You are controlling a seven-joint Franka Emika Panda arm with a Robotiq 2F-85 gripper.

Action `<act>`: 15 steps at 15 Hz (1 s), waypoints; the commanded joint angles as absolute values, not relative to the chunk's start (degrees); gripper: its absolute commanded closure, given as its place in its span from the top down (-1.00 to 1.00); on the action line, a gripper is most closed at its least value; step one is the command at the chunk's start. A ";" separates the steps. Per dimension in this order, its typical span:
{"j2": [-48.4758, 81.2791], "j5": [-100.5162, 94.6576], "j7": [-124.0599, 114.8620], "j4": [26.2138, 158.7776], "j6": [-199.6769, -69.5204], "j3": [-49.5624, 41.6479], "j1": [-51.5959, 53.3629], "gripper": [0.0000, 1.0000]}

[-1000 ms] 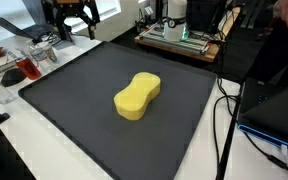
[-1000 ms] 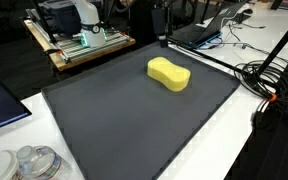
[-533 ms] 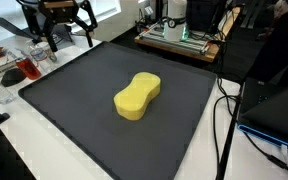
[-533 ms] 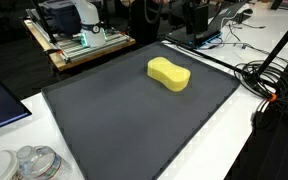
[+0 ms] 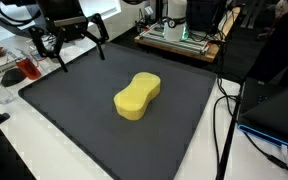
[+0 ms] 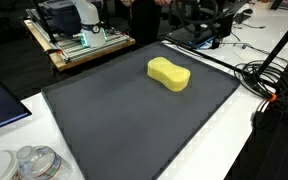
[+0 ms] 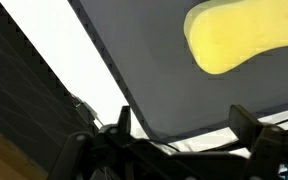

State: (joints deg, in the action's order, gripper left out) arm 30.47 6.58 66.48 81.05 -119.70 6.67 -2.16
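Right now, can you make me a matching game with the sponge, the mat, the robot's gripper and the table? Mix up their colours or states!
Things:
1. sponge
2. mat
3. gripper
4. table

Colour or state:
A. white
B. open
C. yellow
D. dark grey

Pairs: 1-C, 2-D, 3-B, 4-A.
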 commanded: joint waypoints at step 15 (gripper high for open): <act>42.97 -8.12 76.09 61.70 -102.52 7.11 6.88 1.00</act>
State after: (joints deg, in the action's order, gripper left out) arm 40.45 -5.10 75.50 66.07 -104.80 7.58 4.93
